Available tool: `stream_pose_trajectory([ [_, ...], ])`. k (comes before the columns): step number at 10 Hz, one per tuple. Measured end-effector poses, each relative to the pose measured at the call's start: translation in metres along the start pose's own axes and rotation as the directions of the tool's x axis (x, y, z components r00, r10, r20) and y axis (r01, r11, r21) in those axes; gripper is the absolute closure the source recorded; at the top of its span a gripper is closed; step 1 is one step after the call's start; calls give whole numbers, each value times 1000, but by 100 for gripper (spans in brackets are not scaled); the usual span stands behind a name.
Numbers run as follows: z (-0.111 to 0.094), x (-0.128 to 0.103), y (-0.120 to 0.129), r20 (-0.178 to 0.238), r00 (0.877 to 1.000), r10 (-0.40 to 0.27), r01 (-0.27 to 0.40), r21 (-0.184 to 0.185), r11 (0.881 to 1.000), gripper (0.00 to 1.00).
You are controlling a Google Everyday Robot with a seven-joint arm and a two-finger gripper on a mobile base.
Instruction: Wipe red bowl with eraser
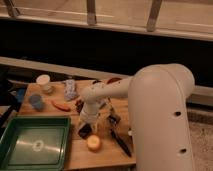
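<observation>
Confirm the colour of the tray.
Green tray, camera view; the gripper is beside its right rim.
</observation>
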Motion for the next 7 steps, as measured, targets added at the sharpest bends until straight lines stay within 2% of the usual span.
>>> stream_pose_trajectory([
  [2,11,3,1,-22,1000,4,-4,1,1000,37],
  [4,19,6,3,-31,999,8,-8,1,1000,54],
  [7,15,7,3,-15,1000,10,-10,-1,1000,85],
])
